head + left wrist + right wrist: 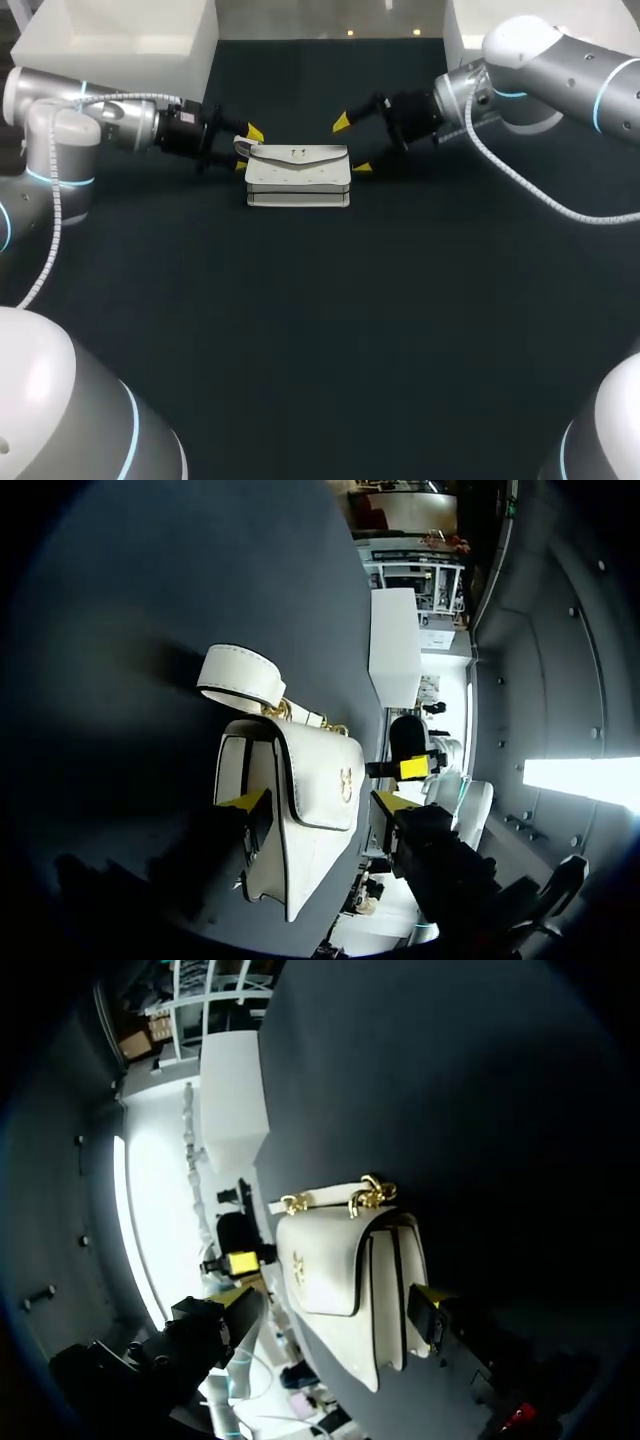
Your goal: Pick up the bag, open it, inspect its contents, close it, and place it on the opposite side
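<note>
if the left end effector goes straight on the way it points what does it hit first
Most likely the white bag: its near end lies between the open fingers of the left end effector, though depth is unclear.

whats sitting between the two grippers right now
The white bag, standing on the dark table. The head view shows it best: the left gripper at one end, the right gripper at the other, both open.

my surface (320, 330) is a dark, matte, nearly black sheet under even light. a left white box (120, 40) stands at its far left corner, a right white box (470, 30) at its far right.
</note>
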`<state>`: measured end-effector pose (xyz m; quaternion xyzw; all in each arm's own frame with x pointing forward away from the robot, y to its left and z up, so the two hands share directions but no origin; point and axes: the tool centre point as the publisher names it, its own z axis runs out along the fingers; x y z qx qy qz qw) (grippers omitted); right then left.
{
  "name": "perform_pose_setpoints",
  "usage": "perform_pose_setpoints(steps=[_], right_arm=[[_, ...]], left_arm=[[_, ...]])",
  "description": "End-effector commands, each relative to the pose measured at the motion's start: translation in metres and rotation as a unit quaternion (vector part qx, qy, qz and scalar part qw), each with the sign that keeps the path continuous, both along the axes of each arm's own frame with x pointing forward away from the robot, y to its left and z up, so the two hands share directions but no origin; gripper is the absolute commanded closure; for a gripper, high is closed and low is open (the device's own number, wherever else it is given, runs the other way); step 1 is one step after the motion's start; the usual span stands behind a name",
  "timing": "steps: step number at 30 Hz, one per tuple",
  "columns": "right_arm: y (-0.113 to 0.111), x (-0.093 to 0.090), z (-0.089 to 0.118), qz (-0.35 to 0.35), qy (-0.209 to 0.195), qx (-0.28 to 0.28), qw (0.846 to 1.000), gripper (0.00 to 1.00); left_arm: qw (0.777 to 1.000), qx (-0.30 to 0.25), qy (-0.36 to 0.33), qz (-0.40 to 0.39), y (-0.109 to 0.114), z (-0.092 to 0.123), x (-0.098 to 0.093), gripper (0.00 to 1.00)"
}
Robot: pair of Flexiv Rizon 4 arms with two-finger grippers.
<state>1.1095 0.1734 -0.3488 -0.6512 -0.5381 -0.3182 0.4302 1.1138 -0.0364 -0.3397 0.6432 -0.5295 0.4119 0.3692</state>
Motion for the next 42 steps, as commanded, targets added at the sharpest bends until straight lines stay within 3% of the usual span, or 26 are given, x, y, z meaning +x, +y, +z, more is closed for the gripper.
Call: perform_pose_setpoints(steps=[1, 3, 6, 14, 17, 18, 22, 23, 24, 25, 27, 28, 36, 38, 39, 41, 42], right_arm=[[0.001, 0.007, -0.004, 0.046, 0.026, 0.016, 0.998, 0.17], [0.001, 0.007, -0.005, 0.046, 0.027, 0.017, 0.998, 0.46], [0.001, 0.008, -0.004, 0.047, 0.028, 0.019, 0.998, 0.67], [0.005, 0.007, -0.005, 0.055, 0.029, 0.017, 0.998, 0.65], [0.007, 0.007, -0.006, 0.058, 0.031, 0.017, 0.998, 0.68], [0.007, 0.007, -0.006, 0.059, 0.031, 0.017, 0.998, 0.67], [0.009, 0.007, -0.006, 0.064, 0.032, 0.016, 0.997, 0.63], [0.01, 0.007, -0.006, 0.065, 0.032, 0.016, 0.997, 0.65], [0.011, 0.006, -0.006, 0.066, 0.032, 0.016, 0.997, 0.69], [0.011, 0.006, -0.007, 0.066, 0.032, 0.016, 0.997, 0.73], [0.011, 0.006, -0.008, 0.067, 0.033, 0.016, 0.997, 0.94], [0.011, 0.006, -0.008, 0.068, 0.033, 0.016, 0.997, 1.0], [0.012, 0.003, -0.009, 0.069, 0.03, 0.021, 0.997, 1.0], [0.012, 0.002, -0.009, 0.069, 0.031, 0.021, 0.997, 1.0], [0.012, 0.002, -0.009, 0.069, 0.031, 0.02, 0.997, 0.85], [0.011, 0.002, -0.009, 0.068, 0.031, 0.02, 0.997, 0.53], [0.011, 0.002, -0.009, 0.068, 0.031, 0.021, 0.997, 0.47]], left_arm=[[1.0, 0.0, 0.002, 0.001, -0.002, -0.004, 0.007, 0.42], [1.0, 0.003, 0.004, 0.005, -0.002, -0.005, 0.009, 0.46], [1.0, 0.008, 0.005, 0.007, -0.002, -0.006, 0.011, 0.51], [1.0, 0.003, 0.012, 0.008, -0.004, -0.012, 0.015, 0.52], [1.0, 0.003, 0.013, 0.008, -0.004, -0.012, 0.015, 0.69], [1.0, 0.004, 0.013, 0.008, -0.004, -0.012, 0.015, 0.8], [1.0, 0.003, 0.014, 0.006, -0.005, -0.012, 0.015, 0.86], [1.0, 0.003, 0.014, 0.006, -0.005, -0.013, 0.015, 0.9], [1.0, 0.003, 0.014, 0.006, -0.005, -0.013, 0.014, 1.0], [1.0, 0.003, 0.015, 0.005, -0.005, -0.013, 0.014, 1.0], [1.0, 0.003, 0.015, 0.005, -0.005, -0.014, 0.014, 1.0], [1.0, 0.003, 0.016, 0.005, -0.005, -0.014, 0.014, 1.0], [1.0, 0.004, 0.018, 0.002, -0.006, -0.016, 0.012, 1.0], [1.0, 0.004, 0.017, 0.002, -0.006, -0.016, 0.012, 0.59], [1.0, 0.004, 0.017, 0.002, -0.005, -0.016, 0.011, 0.53], [1.0, 0.004, 0.015, 0.002, -0.005, -0.015, 0.011, 0.53], [1.0, 0.003, 0.015, 0.002, -0.005, -0.015, 0.011, 0.54]])
